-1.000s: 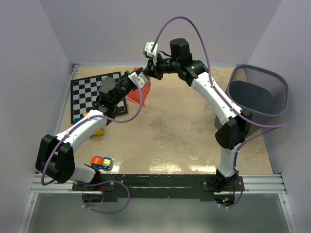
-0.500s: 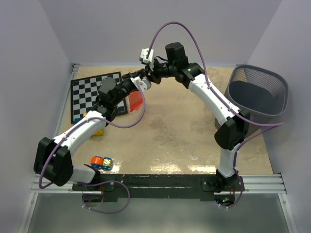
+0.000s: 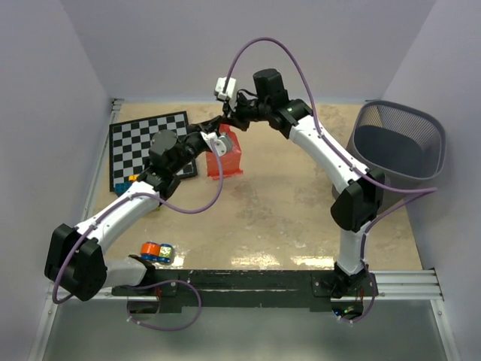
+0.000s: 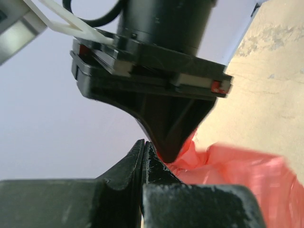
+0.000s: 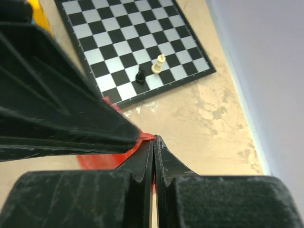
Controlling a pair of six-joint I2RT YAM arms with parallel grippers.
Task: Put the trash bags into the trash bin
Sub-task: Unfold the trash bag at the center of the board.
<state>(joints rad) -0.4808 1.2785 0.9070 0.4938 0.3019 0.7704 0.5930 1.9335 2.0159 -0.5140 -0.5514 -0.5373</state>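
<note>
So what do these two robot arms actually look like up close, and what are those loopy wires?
They are built alike. The left arm and right arm have smooth white shell segments linked by chunky black joints. A thin purple cable loops loosely along each one. The left gripper and right gripper have matte black, wedge-shaped fingers with a slightly rough surface.

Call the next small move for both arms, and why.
Probably open the right gripper and draw it back up and away, while the left gripper keeps hold of the bag. The left gripper and right gripper are each shut on the top edge of the thin translucent red-orange plastic bag, which hangs beside the chessboard, well away from the bin.
</note>
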